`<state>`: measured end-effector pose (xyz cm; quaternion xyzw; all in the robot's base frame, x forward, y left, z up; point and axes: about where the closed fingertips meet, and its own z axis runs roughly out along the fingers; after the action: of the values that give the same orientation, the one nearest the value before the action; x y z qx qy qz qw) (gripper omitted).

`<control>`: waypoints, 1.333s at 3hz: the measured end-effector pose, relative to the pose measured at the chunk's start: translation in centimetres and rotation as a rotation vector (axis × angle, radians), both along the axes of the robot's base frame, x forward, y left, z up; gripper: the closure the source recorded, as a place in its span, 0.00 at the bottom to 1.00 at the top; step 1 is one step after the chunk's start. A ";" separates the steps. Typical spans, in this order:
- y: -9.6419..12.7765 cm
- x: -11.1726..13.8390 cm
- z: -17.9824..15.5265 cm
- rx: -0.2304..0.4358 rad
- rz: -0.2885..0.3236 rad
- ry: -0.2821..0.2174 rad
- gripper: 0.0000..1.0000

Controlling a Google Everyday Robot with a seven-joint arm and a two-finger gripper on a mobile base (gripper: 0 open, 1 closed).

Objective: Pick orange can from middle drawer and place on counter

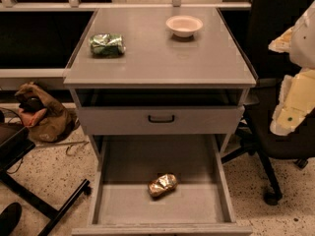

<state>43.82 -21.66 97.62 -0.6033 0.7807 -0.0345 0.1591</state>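
The orange can [163, 185] lies on its side on the floor of the open middle drawer [123, 200], slightly right of centre. The drawer is pulled far out toward me at the bottom of the view. The counter [162, 58] is the grey cabinet top above it. My gripper [291, 107] shows as pale yellow-white parts at the right edge, level with the upper drawer. It is well to the right of the cabinet, above the can and far from it, and holds nothing that I can see.
A green shiny can [107, 44] lies on the counter's left side and a white bowl [184, 25] stands at its back right. The shallower drawer with a black handle [161, 118] overhangs the middle drawer. A black office chair [275, 146] stands right. A brown bag [42, 117] and black chair legs [44, 200] are left.
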 end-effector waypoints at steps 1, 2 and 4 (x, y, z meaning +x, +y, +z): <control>0.1 0.0 -0.8 0.009 -0.006 -0.010 0.00; 1.1 -0.3 -5.3 0.065 -0.024 0.019 0.00; 2.4 -1.6 -14.8 0.115 -0.048 0.106 0.00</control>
<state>42.24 -19.28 82.78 -0.5754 0.8029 0.0387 0.1510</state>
